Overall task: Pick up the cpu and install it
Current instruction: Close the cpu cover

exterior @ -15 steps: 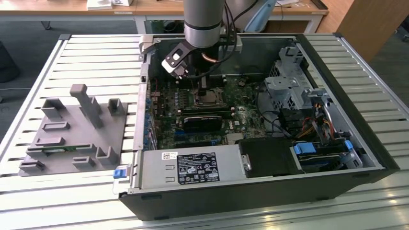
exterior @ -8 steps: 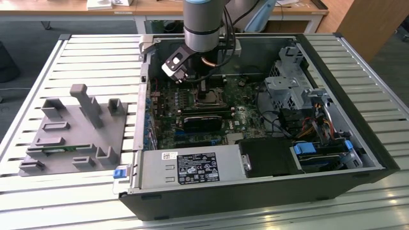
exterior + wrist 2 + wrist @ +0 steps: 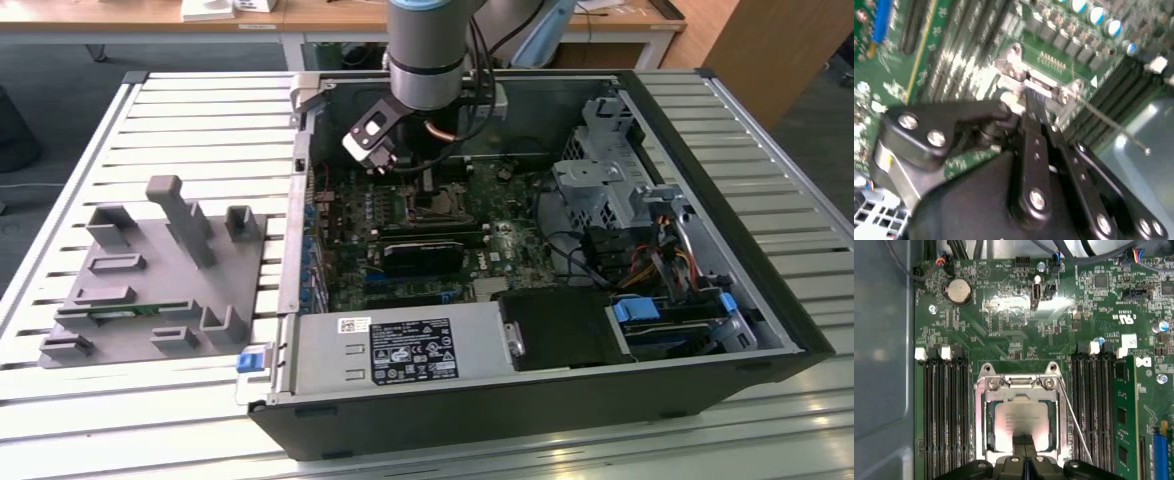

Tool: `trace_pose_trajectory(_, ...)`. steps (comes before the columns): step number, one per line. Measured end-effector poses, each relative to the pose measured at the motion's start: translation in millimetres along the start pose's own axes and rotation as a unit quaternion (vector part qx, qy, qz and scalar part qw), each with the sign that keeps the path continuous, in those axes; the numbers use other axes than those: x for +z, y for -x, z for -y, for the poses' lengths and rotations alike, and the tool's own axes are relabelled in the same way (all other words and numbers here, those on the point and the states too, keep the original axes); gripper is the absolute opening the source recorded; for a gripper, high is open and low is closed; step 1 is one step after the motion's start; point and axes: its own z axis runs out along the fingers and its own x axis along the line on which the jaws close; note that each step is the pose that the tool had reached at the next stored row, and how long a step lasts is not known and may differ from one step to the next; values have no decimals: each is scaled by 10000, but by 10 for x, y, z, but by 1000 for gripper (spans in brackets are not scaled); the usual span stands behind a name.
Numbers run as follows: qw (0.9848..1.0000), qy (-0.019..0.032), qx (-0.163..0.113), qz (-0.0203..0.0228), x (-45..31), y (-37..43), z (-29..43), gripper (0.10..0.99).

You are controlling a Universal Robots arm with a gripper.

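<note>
The robot arm (image 3: 424, 60) is reaching straight down, its gripper (image 3: 1024, 441) hovering directly above the cpu (image 3: 1021, 420), fingers pressing together.

socket frame (image 3: 979, 410) rings your cpu (image 3: 1021, 420); memory slots (image 3: 944, 415) flank both sides, a green memory stick (image 3: 1124, 415) standing upright at one bank's edge.

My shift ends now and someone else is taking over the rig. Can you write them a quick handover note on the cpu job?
Gripper: shut, with its tips down over one edge of the cpu. Whether they touch it cannot be told.
Where things are: the cpu lies flat, silver top up, inside the socket frame in the open computer case.
Done: the cpu has been picked up and placed in the socket.
Left: full seating is unconfirmed. The lever wire beside the socket looks raised, not clamped down.
</note>
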Motion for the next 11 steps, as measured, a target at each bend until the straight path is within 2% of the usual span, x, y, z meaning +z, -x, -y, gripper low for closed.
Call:
trace_pose_trajectory(3, 10000, 7, 0, -8, -10, -3, -14, 106)
trace_pose_trajectory(7, 10000, 2, -1, -3, -95, -3, -21, 106)
trace_pose_trajectory(11, 10000, 1, 0, -2, -93, -5, -75, 106)
